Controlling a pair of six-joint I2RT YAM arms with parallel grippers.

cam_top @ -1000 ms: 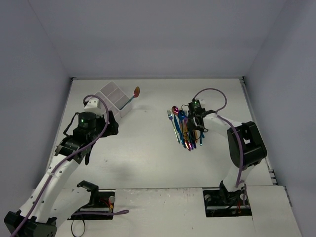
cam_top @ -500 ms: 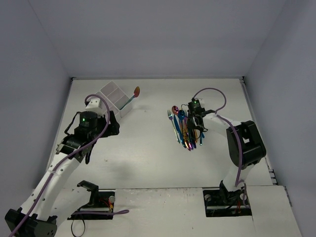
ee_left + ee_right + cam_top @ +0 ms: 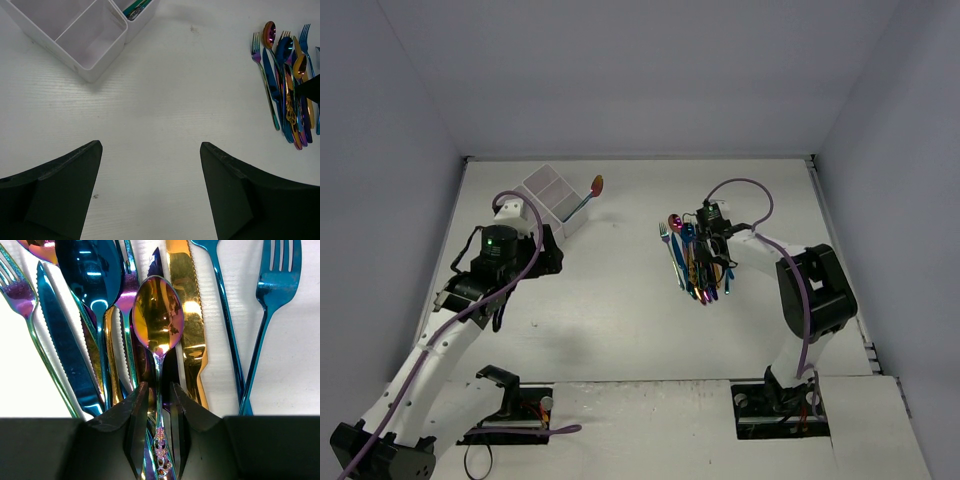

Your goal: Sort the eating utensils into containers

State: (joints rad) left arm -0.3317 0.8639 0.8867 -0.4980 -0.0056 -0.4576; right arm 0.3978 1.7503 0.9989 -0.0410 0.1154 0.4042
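Note:
The eating utensils point(image 3: 692, 262) lie in a tight shiny pile right of centre, also seen in the left wrist view point(image 3: 287, 85). My right gripper point(image 3: 709, 256) is down on the pile, its jaws point(image 3: 159, 390) part open on either side of the thin handle of a gold spoon point(image 3: 157, 315) that still rests among the others. The white divided containers point(image 3: 548, 192) stand at the far left, with one spoon point(image 3: 597, 185) sticking out of a compartment. My left gripper point(image 3: 547, 254) hangs open and holds nothing point(image 3: 150, 145), just in front of the box point(image 3: 85, 35).
Around the gold spoon lie a blue spoon point(image 3: 92, 270), a gold knife point(image 3: 187, 305), a blue knife point(image 3: 62, 345) and blue forks point(image 3: 272, 295). Grey walls close the table at the back and sides.
The right jaws closed a little further around the spoon handle, then held still. The left arm shifted slightly. The utensils lie as before.

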